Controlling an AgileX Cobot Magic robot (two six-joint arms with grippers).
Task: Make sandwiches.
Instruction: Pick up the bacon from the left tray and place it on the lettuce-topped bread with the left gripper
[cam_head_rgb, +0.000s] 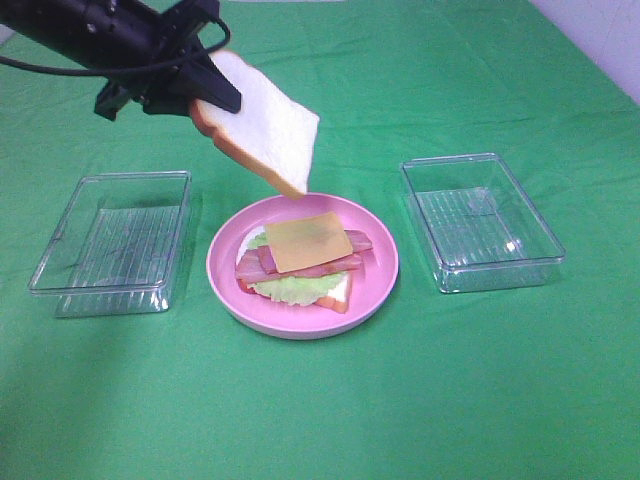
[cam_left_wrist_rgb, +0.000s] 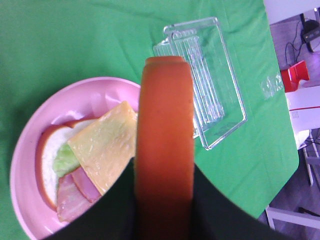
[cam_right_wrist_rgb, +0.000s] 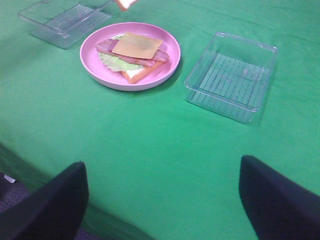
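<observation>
Exterior high — left tool (cam_head_rgb: 205, 95) clamps a bread slice (cam_head_rgb: 262, 122), tilted above the pink plate (cam_head_rgb: 380, 262) mid-surface. Left wrist — orange crust (cam_left_wrist_rgb: 165, 150) pinched over the cheese (cam_left_wrist_rgb: 106, 146). Right wrist — right tool (cam_right_wrist_rgb: 162, 197) spread, empty, at the near edge.

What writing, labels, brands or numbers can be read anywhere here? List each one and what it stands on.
None can be read.
Bread slice, cheese, pink plate, both clear containers, green cloth: no print shows.
White box off the table's edge in the left wrist view: faint marks, too small and blurred to read.
</observation>
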